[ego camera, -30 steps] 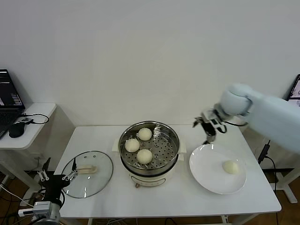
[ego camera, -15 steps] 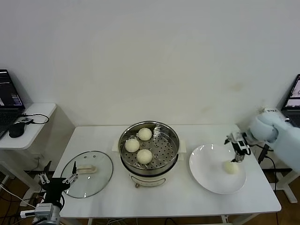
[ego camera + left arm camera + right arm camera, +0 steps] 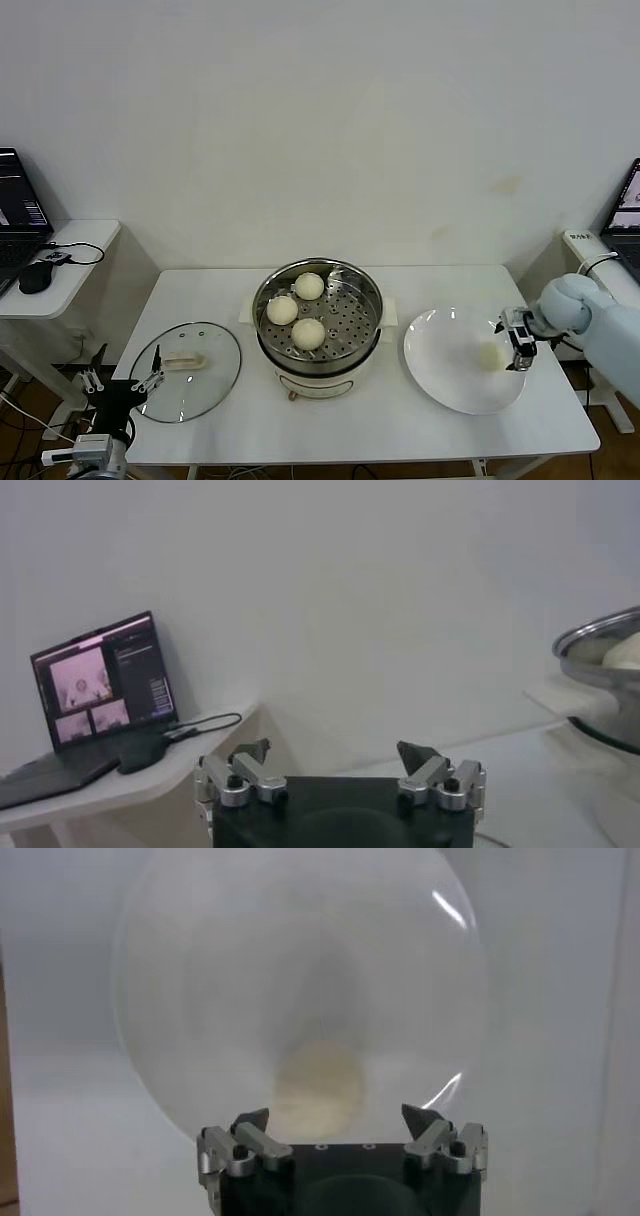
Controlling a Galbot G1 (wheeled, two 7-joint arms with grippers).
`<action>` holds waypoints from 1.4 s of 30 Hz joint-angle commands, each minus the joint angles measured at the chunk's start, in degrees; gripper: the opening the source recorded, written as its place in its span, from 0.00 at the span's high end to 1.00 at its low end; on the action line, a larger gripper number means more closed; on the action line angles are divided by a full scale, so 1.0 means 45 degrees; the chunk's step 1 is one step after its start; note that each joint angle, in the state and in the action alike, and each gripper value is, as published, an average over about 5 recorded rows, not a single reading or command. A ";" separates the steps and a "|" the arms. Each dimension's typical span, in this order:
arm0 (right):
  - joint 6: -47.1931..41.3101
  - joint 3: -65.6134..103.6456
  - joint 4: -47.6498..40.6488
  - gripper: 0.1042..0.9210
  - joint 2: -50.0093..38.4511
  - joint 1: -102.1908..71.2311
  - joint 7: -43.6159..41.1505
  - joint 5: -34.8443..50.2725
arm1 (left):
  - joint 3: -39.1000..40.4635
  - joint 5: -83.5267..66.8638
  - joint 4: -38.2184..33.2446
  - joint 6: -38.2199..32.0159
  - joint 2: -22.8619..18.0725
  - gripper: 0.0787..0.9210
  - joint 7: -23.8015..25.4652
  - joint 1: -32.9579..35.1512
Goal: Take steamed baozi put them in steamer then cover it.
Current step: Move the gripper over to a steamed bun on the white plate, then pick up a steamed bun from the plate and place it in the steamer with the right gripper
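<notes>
Far left, my left gripper (image 3: 122, 384) hangs wide open and empty above the table's near-left corner, just off the cover (image 3: 187, 357), which lies flat on the table (image 3: 330, 420) with its cream handle up. Nothing has changed there.

Centre: the steamer (image 3: 318, 312) stands uncovered, three steamed baozi (image 3: 308, 333) on its perforated tray, smooth, round and cream-white.

Now the right, where the action is! A second ago my right gripper (image 3: 517, 340) was up behind the plate (image 3: 450, 385); it has swung over and dropped low to the plate's right edge, jaws spread wide, gripping nothing. The last bun (image 3: 318, 1087) sits just ahead between my open fingertips (image 3: 251, 1120), pale and a touch yellowish, alone on the white plate. I judge it ready for closing in: the final bun, then the cover.
</notes>
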 commanded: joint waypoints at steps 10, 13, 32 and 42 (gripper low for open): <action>-0.0020 0.0715 -0.1041 0.17 0.1237 -0.0644 0.0278 -0.0631 | -0.0063 0.0002 0.0019 -0.0018 -0.0105 0.12 -0.0013 0.0045; -0.0045 0.0673 -0.1026 0.22 0.1201 -0.0555 0.0211 -0.0656 | -0.0074 -0.0007 0.0059 -0.0024 -0.0126 0.12 -0.0013 0.0049; -0.0960 -0.2260 0.1798 0.35 -0.0804 0.3597 -0.0723 0.2243 | -0.0009 -0.0033 0.0152 -0.0031 -0.0150 0.12 -0.0014 -0.0052; -0.2518 -0.7094 0.3230 0.34 0.0804 1.0082 -0.0106 0.6186 | 0.0101 -0.0018 0.0043 -0.0019 -0.0171 0.12 -0.0011 -0.0126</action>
